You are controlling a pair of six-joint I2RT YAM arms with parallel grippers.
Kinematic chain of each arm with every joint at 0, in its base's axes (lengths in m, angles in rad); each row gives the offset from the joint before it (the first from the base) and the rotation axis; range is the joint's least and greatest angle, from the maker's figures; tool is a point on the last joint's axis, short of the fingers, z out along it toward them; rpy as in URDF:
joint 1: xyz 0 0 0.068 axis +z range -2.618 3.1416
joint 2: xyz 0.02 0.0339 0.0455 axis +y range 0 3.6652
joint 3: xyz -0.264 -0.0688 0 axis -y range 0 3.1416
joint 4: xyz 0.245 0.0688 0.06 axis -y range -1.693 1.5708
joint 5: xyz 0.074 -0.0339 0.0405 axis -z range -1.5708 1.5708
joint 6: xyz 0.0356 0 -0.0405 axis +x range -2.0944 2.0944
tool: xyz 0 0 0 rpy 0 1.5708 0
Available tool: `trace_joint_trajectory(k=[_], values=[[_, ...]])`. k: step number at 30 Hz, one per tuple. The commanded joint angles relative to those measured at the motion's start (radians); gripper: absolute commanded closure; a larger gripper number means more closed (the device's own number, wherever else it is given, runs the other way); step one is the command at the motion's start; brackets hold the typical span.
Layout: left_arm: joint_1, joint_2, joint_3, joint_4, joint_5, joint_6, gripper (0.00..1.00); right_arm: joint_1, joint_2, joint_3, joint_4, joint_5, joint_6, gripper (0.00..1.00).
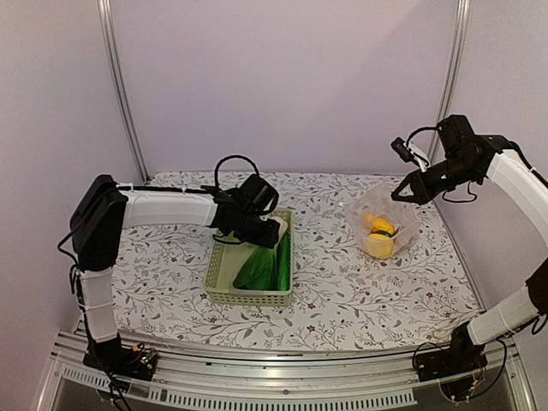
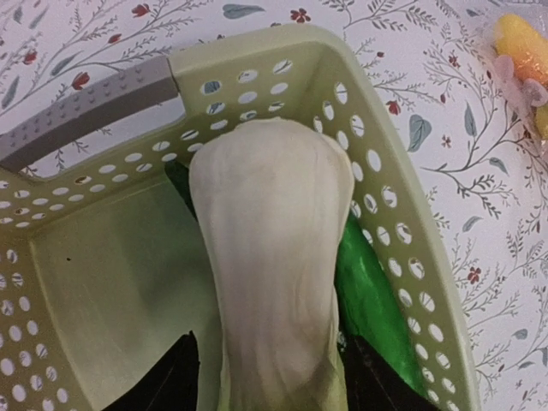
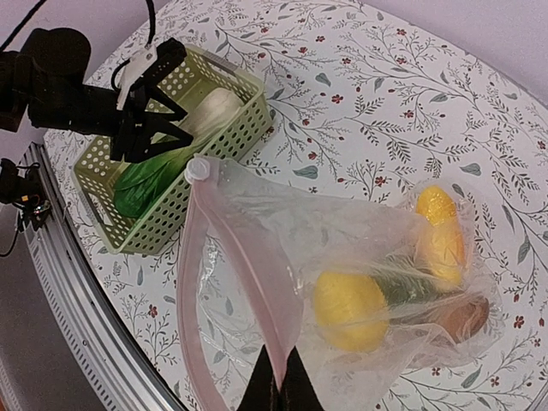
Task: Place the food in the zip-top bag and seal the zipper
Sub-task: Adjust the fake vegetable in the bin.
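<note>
The bok choy [image 2: 270, 257] lies in the pale green basket [image 2: 411, 223], white stem up, green leaves [image 1: 257, 270] toward the near end. My left gripper [image 1: 261, 224] is open, and its fingers [image 2: 184, 381] straddle the white stem with a small gap on the left side. The zip-top bag [image 3: 257, 223] stands at the right with its mouth open toward the basket. It holds three yellow pieces [image 3: 349, 308], a dark green piece [image 3: 402, 287] and a brown piece [image 3: 467, 315]. My right gripper [image 3: 281, 381] is shut on the pinkish zipper strip [image 3: 235, 248] and holds the bag's edge up [image 1: 407, 193].
A glossy green piece [image 2: 368, 300] lies between the stem and the basket's right wall. The basket [image 1: 248, 297] sits mid-table on the floral cloth [image 1: 342, 282], left of the bag [image 1: 390, 214]. A metal rail [image 1: 282, 364] runs along the near edge.
</note>
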Motion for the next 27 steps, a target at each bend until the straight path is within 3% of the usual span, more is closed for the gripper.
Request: trace_joint_trajectory(k=[1,5,7,10,12,19,23,27], values=[[0.01,0.047,0.077,-0.008,0.047,0.012,0.49,0.003,-0.025,0.0,0.007,-0.022,-0.007,1.0],[0.011,0.033,0.073,-0.029,0.052,0.009,0.62,0.003,-0.032,-0.005,0.009,-0.023,-0.008,1.0],[0.013,0.009,0.051,-0.036,0.041,0.004,0.63,0.002,-0.037,-0.012,0.009,-0.022,-0.009,1.0],[0.022,-0.013,0.017,-0.035,0.077,-0.007,0.45,0.002,-0.044,-0.019,0.013,-0.024,-0.011,1.0],[0.022,0.002,0.027,-0.047,0.108,0.0,0.39,0.003,-0.045,-0.02,0.015,-0.027,-0.01,1.0],[0.025,0.049,0.073,-0.079,0.097,0.011,0.58,0.002,-0.051,-0.019,0.013,-0.025,-0.009,1.0],[0.027,0.006,0.067,-0.107,0.059,0.019,0.78,0.002,-0.059,-0.019,0.012,-0.022,-0.01,1.0],[0.028,-0.085,0.032,-0.137,0.0,0.019,0.82,0.001,-0.06,-0.024,0.018,-0.023,-0.01,1.0]])
